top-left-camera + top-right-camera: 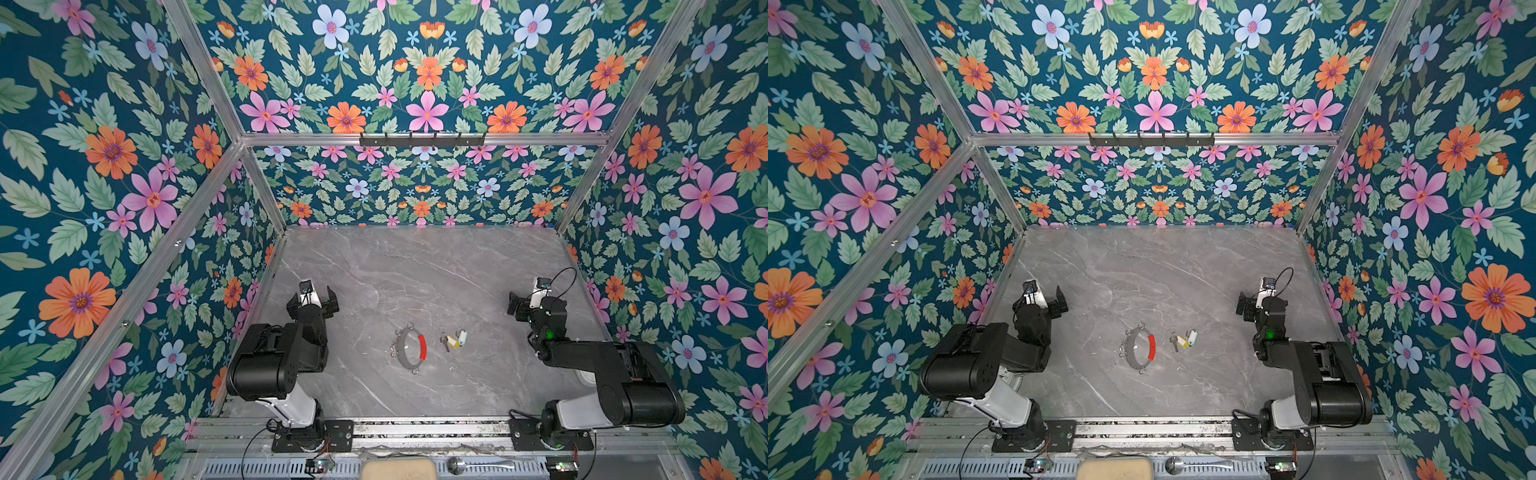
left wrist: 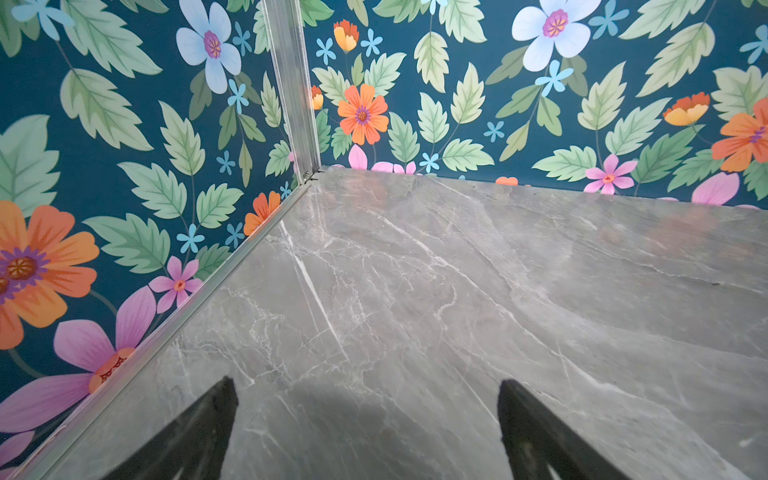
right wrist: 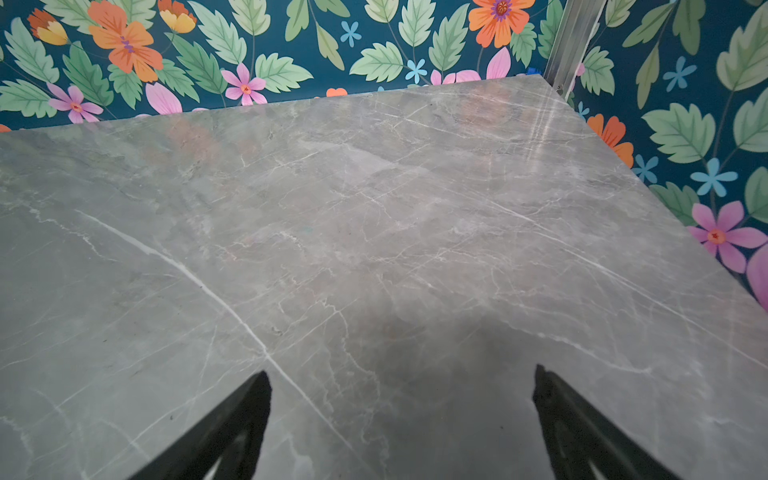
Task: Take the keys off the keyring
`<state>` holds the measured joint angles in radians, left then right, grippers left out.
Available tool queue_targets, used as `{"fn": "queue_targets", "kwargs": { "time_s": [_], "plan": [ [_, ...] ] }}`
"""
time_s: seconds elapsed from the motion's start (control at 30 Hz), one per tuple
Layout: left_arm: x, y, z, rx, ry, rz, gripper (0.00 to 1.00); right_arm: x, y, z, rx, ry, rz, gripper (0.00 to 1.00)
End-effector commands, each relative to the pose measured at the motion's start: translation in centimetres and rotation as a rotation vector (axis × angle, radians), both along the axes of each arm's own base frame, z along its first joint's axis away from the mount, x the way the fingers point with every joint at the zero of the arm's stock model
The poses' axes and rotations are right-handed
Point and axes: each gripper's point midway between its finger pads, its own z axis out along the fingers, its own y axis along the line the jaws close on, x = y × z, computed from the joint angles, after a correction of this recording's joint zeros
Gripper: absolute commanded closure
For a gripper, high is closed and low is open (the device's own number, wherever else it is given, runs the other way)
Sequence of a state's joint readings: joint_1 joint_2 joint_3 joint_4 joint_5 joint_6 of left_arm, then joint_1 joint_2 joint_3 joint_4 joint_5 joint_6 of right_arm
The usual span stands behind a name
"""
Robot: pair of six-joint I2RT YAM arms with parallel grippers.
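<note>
with both arms parked by the side edges of the counter (image 1: 415, 266), you have the left claw (image 2: 365, 386) and the right claw (image 3: 401, 374) spread wide and holding nothing, each over bare marble. the keyring (image 1: 422, 347) lies flat about midway between the side edges and nearer the front edge, small silver rings (image 1: 394, 348) dotted round its rim. the keys (image 1: 453, 341), one on a yellow tag and one on a pale tag (image 1: 462, 336), lie just beside it toward the right edge, apart from the hoop, so the job looks done. to finish well, check the rim for any key among the small rings; they are too small to tell from here. if one hangs there, pin the hoop with the left claw and draw the key off with the right.
</note>
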<state>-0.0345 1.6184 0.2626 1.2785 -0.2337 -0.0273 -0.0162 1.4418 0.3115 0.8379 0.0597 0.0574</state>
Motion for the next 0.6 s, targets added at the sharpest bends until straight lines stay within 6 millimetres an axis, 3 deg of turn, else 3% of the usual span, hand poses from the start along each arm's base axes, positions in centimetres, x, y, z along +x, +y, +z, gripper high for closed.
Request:
{"fn": "queue_targets", "kwargs": {
  "time_s": [0.0, 0.57],
  "plan": [
    [0.17, -0.06, 0.61, -0.002, -0.025, -0.003, 0.00, 0.43, 0.02, 1.07, 0.003, -0.044, -0.001, 0.01],
    [0.17, -0.05, 0.51, -0.001, -0.021, -0.003, 0.00, 0.42, 0.02, 1.06, 0.003, -0.043, -0.001, 0.01]
  ]
}}
